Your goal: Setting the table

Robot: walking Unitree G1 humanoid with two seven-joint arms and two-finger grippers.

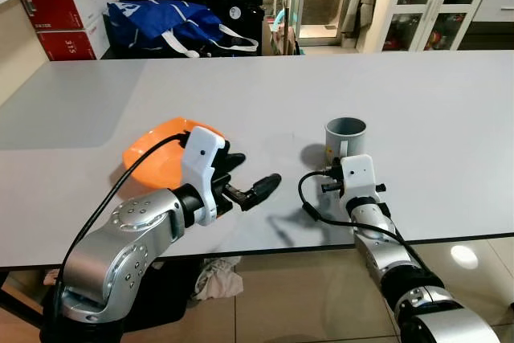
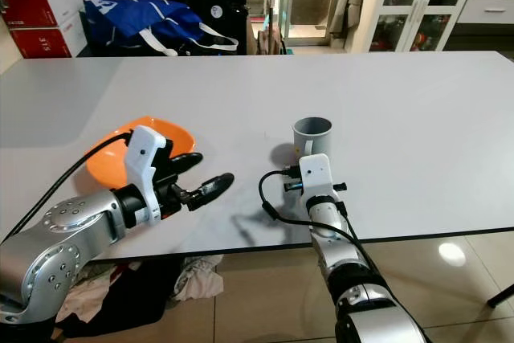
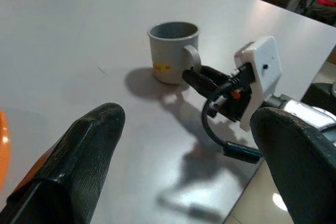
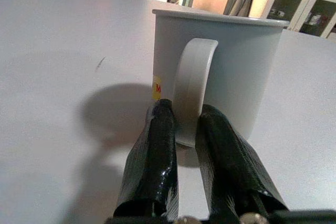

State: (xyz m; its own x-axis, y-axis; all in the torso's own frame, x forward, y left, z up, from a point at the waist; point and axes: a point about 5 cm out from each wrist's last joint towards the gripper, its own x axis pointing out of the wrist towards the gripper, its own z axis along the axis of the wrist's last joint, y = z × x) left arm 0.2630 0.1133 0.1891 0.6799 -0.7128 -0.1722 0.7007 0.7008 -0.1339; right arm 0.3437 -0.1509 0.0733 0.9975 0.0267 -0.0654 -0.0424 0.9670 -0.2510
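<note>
A grey mug (image 1: 345, 138) stands upright on the white table (image 1: 418, 94), right of centre and near the front edge. My right gripper (image 4: 186, 111) is shut on the mug's handle (image 4: 191, 82), one black finger (image 4: 157, 145) on each side of it. An orange plate (image 1: 152, 160) lies on the table to the left. My left gripper (image 1: 249, 176) hovers open just right of the plate, over bare tabletop, with nothing between its fingers. In the left wrist view the mug (image 3: 172, 51) and the right gripper's fingers (image 3: 202, 80) appear ahead of it.
The table's front edge runs just below both wrists. Behind the far edge are a blue bag (image 1: 173, 26), red boxes (image 1: 68, 22) and a glass cabinet (image 1: 434, 2). Crumpled cloth (image 1: 218, 279) lies on the floor under the table.
</note>
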